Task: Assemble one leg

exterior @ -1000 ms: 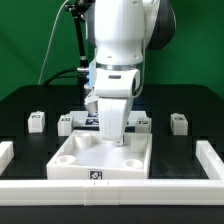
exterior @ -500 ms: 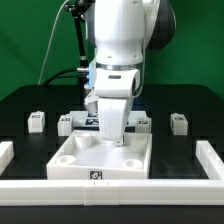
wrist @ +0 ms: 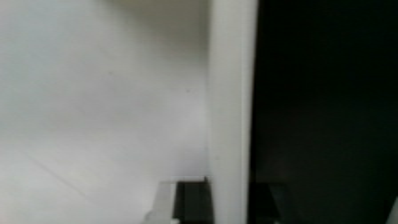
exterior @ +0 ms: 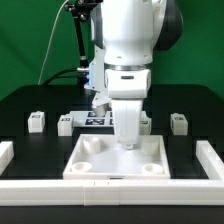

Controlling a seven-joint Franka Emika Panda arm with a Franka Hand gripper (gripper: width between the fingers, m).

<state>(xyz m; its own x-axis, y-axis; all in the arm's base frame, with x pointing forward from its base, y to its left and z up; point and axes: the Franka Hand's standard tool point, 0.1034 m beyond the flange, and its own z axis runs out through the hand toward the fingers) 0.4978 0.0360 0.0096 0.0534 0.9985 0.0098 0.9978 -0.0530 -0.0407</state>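
The large white square tray (exterior: pixel 100 165) with round corner sockets lies at the table's front. My gripper (exterior: pixel 128 141) reaches down onto the tray's far wall, toward the exterior view's right, and looks shut on it. In the wrist view the tray's white wall (wrist: pixel 231 100) runs between my two dark fingers (wrist: pixel 192 205), with my gripper (wrist: pixel 231 206) astride it. Small white tagged legs stand behind: two at the exterior view's left (exterior: pixel 37 121) (exterior: pixel 66 123) and one at its right (exterior: pixel 179 122). Another leg (exterior: pixel 145 122) is half hidden behind my arm.
The marker board (exterior: pixel 95 119) lies flat behind the tray, partly hidden by my arm. A low white rail (exterior: pixel 110 190) runs along the front, with side pieces at the exterior view's left (exterior: pixel 5 152) and right (exterior: pixel 212 156).
My arm and the tray have moved together toward the exterior view's right. The legs have not moved.
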